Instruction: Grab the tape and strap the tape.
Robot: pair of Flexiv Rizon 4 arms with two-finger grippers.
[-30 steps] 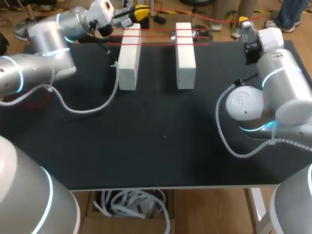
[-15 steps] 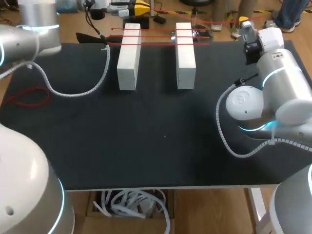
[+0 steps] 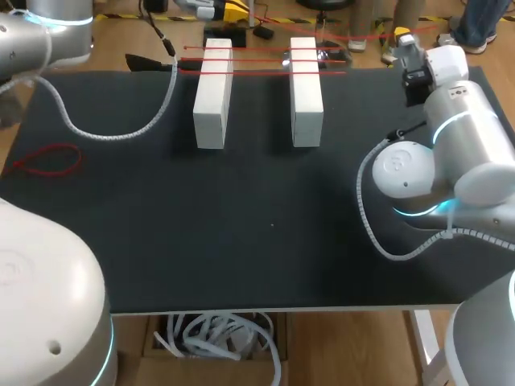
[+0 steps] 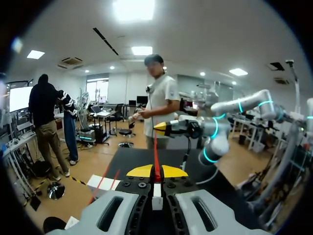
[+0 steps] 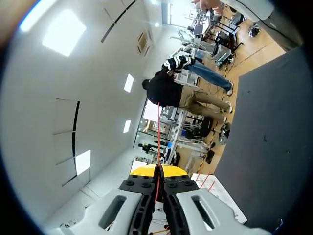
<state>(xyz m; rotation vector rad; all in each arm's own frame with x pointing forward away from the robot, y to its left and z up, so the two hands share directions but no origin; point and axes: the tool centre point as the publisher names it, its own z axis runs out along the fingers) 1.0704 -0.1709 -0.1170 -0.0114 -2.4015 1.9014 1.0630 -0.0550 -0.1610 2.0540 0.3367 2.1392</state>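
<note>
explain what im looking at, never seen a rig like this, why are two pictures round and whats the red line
These are two robot arms at a black table. The wide picture looks down from above and behind; each round one comes from a camera on one arm's wrist. On the table stand two white blocks with red strands stretched across them, and a loose red loop lies near its left edge. The left gripper and the right gripper are each shut on a thin red tape running between them.

left tool (image 3: 233,10) pulled back, farther away
</note>
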